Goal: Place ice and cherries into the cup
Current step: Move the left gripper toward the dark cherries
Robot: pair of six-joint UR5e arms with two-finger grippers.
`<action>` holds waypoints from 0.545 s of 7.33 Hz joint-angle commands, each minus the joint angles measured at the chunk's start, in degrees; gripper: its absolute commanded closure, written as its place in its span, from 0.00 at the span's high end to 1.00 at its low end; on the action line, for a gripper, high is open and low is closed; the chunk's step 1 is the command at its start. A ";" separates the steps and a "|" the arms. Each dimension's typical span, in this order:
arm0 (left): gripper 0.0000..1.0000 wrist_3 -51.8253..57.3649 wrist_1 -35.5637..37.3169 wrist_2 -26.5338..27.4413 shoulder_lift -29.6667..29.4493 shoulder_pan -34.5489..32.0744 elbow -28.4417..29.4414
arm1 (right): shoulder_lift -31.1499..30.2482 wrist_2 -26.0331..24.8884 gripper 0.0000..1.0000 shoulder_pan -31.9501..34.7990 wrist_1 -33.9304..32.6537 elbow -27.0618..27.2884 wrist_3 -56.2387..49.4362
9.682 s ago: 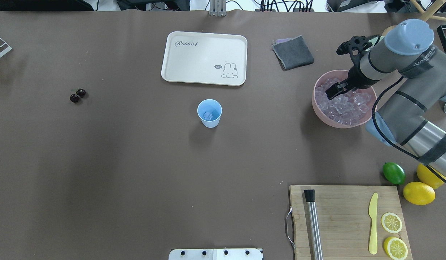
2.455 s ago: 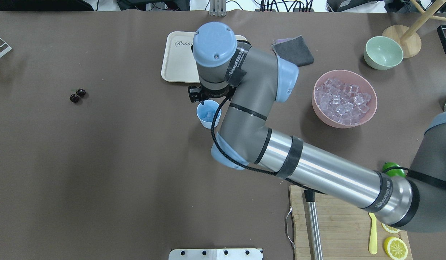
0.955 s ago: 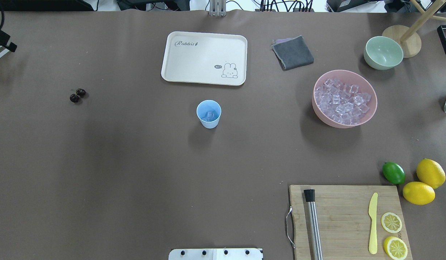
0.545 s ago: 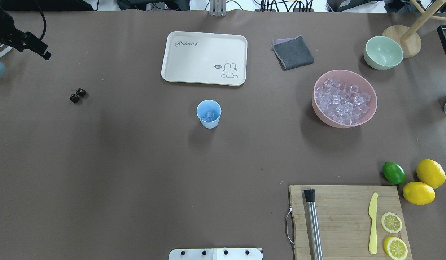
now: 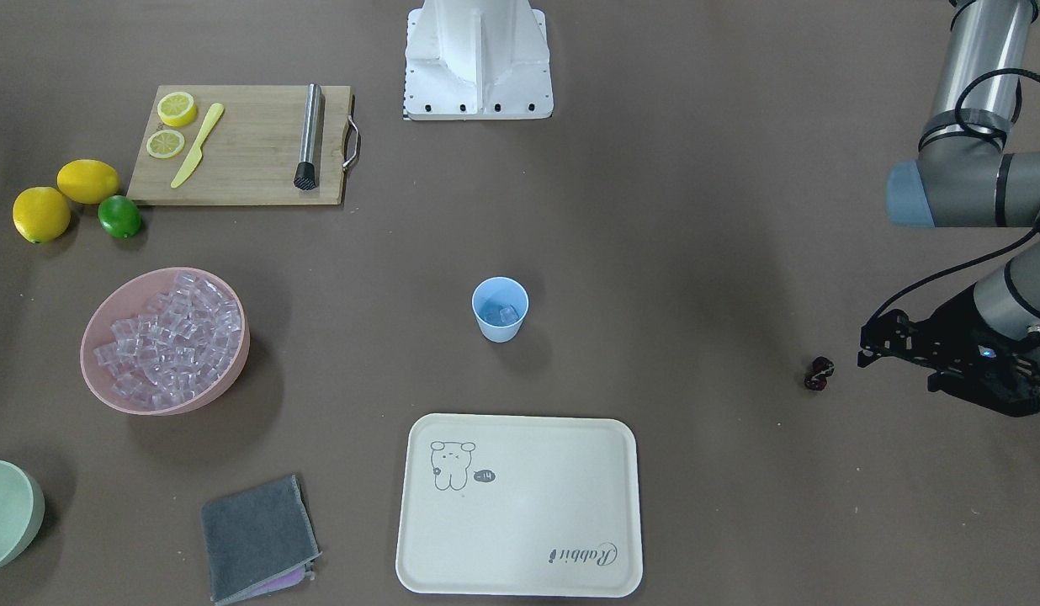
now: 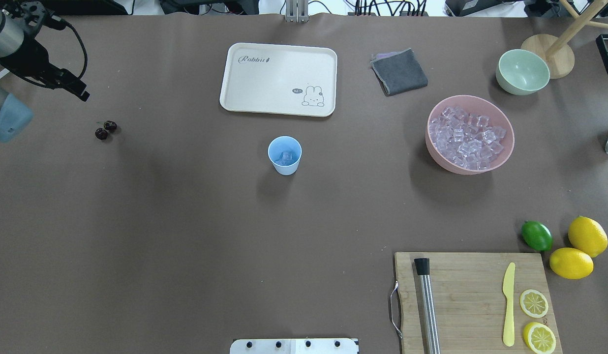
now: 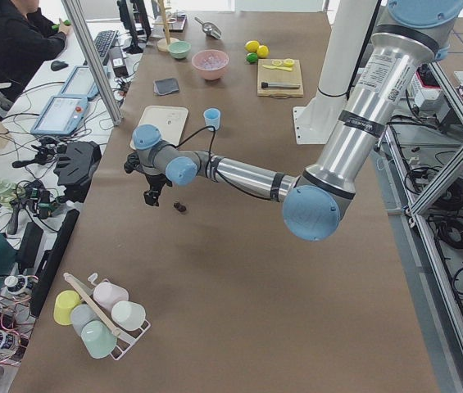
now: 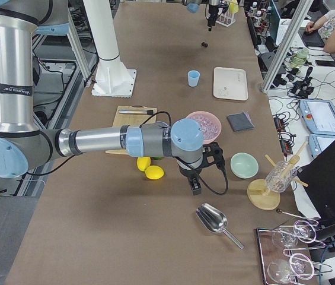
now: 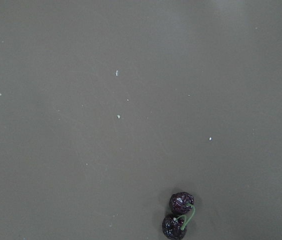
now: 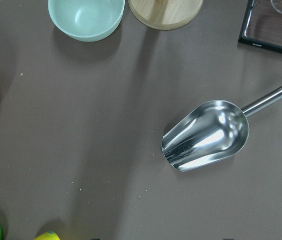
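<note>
The light blue cup (image 6: 285, 155) stands mid-table with a few ice cubes (image 6: 285, 158) inside; it also shows in the front view (image 5: 500, 309). Many more ice cubes (image 6: 466, 137) fill the pink bowl (image 6: 451, 168). The cherries (image 6: 105, 130) lie on the bare table at the far left, and show at the bottom of the left wrist view (image 9: 179, 216). My left gripper (image 6: 81, 94) hovers just behind and left of them; it is open. My right gripper (image 8: 195, 187) shows only in the exterior right view, near the green bowl; it is open.
A cream tray (image 6: 278, 78) lies behind the cup, with a grey cloth (image 6: 399, 71) and a pale green bowl (image 6: 522, 72) to its right. A cutting board (image 6: 471, 300) holds a muddler, a knife and lemon slices. A lime (image 6: 536, 235) and lemons lie beside it. A metal scoop (image 10: 205, 135) lies under the right wrist.
My right arm has left the cup and gone out of the overhead view. My left arm has come in from the upper left and moved towards the cherries.
</note>
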 commanded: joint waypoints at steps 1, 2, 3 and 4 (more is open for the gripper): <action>0.97 -0.03 -3.42 0.10 -0.32 2.30 2.96 | -0.54 -0.14 0.86 0.09 0.00 0.52 0.01; 0.97 -2.64 -5.70 0.10 -0.23 3.97 3.66 | -0.27 -1.02 0.86 0.01 0.00 0.26 0.01; 0.97 -5.63 -8.33 2.27 0.03 6.68 4.02 | -0.27 -1.29 0.86 0.00 0.00 0.17 -0.08; 0.97 -6.88 -9.40 6.30 0.12 8.80 4.37 | -0.53 -1.29 0.86 0.00 0.09 0.26 -0.08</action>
